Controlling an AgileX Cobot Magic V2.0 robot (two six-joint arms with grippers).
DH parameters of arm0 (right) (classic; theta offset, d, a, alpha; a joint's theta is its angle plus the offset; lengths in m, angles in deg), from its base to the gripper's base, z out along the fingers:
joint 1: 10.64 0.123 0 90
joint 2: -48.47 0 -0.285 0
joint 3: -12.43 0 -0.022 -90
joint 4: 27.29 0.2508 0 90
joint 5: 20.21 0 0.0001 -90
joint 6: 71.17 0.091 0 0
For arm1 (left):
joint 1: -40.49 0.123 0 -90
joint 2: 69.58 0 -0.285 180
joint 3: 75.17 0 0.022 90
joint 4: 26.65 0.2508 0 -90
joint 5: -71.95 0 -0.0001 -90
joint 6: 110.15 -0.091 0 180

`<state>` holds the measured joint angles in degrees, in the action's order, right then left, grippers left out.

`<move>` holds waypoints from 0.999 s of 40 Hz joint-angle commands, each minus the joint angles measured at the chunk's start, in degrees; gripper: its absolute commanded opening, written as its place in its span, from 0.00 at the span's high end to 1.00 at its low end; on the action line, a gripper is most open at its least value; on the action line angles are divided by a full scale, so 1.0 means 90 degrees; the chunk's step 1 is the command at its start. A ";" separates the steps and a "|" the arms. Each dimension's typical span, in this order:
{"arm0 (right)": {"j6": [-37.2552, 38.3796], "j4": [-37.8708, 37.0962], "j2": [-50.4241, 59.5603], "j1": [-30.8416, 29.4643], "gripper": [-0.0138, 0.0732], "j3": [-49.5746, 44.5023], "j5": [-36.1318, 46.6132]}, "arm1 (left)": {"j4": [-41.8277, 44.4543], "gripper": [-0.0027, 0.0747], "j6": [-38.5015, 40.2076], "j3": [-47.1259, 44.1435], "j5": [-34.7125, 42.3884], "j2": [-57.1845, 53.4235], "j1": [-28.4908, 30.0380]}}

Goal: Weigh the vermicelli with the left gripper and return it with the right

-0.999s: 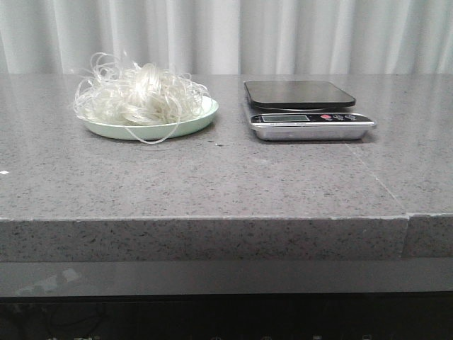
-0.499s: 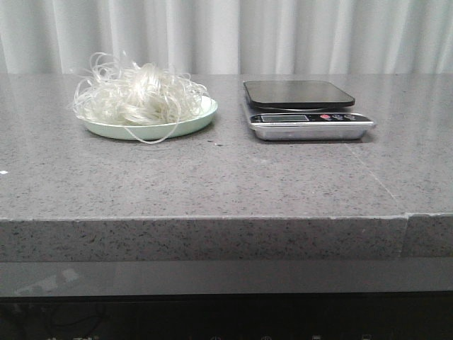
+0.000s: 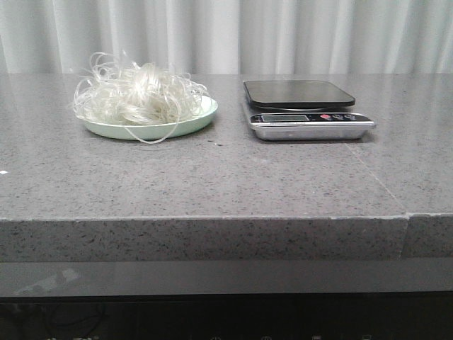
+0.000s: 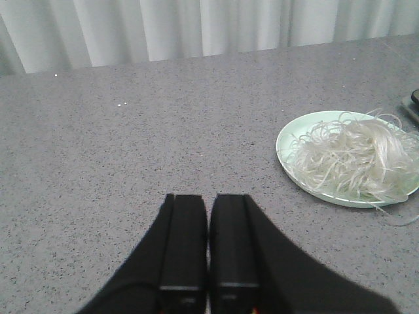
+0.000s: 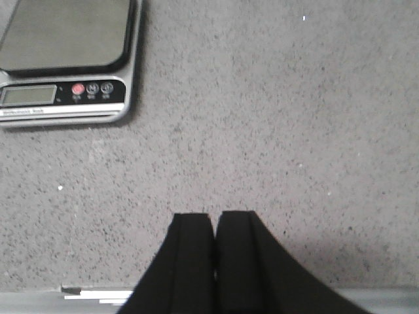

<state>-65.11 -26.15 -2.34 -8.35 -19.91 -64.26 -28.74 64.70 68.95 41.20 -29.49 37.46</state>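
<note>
None of the steps done: weighing and return both outstanding.
Vermicelli (image 3: 138, 94): heaped on pale green plate (image 3: 202, 122), untouched, beside scale.
Scale (image 3: 306, 108): platform bare, nothing weighed.
Left gripper (image 4: 208, 242): fingers pressed together, holding nothing, over bare counter (image 3: 212, 177), well apart from plate.
Right gripper (image 5: 215, 252): fingers closed, empty, near scale.
Remaining, by judgement: open, grasp, lift to scale, weigh, return to plate.
</note>
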 commanded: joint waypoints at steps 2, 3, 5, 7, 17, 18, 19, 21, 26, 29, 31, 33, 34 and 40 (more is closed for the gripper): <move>-0.0070 0.0007 -0.0153 0.0021 0.67 0.0234 0.0232 | -0.0068 0.76 -0.0005 0.0209 0.0407 0.0071 0.0021; -0.0070 0.0007 -0.0173 0.0021 0.67 0.0234 0.0232 | -0.0068 0.76 -0.0005 0.0209 0.0381 0.0071 0.0021; -0.0078 0.0007 -0.0181 0.0021 0.67 0.0234 0.0232 | -0.0068 0.76 -0.0005 0.0209 0.0256 0.0071 0.0021; -0.0111 0.0007 -0.0181 0.0021 0.67 0.0234 0.0232 | -0.0068 0.76 0.0016 0.0209 0.0120 0.0071 0.0021; -0.0174 0.0007 -0.0181 0.0021 0.49 0.0234 0.0238 | -0.0068 0.41 0.0051 0.0209 -0.0320 0.0071 0.0021; -0.0174 0.0007 -0.0181 0.0021 0.45 0.0234 0.0238 | -0.0068 0.35 0.0051 0.0209 -0.0350 0.0071 0.0021; -0.0174 0.0007 -0.0181 0.0021 0.41 0.0234 0.0238 | -0.0068 0.32 0.0051 0.0209 -0.0380 0.0071 0.0021; -0.0174 0.0007 -0.0181 0.0021 0.33 0.0234 0.0238 | -0.0068 0.25 0.0051 0.0209 -0.0453 0.0071 0.0021; -0.0174 0.0007 -0.0181 0.0021 0.21 0.0234 0.0238 | -0.0068 0.23 0.0051 0.0209 -0.0497 0.0081 0.0021; -0.0174 0.0007 -0.0181 0.0021 0.21 0.0234 0.0238 | -0.0154 0.23 0.0051 0.0209 -0.0470 0.0123 0.0021; -0.0174 0.0007 -0.0181 0.0021 0.21 0.0234 0.0244 | -0.0297 0.23 0.0038 0.0221 -0.0470 0.0225 0.0021; -0.0174 0.0007 -0.0181 0.0021 0.21 0.0234 0.0244 | -0.0481 0.23 -0.0009 0.0229 -0.0456 0.0336 -0.0007; -0.0174 0.0007 -0.0181 0.0021 0.21 0.0234 0.0244 | -0.0543 0.23 -0.0058 0.0229 -0.0429 0.0416 -0.0040; -0.0174 0.0013 -0.0181 0.0021 0.21 0.0234 0.0231 | -0.0676 0.23 -0.0357 0.0399 -0.0383 0.1084 -0.0515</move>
<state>-65.96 -26.01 -3.88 -8.35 -19.91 -64.81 -33.32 62.62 69.67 33.50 -22.87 35.00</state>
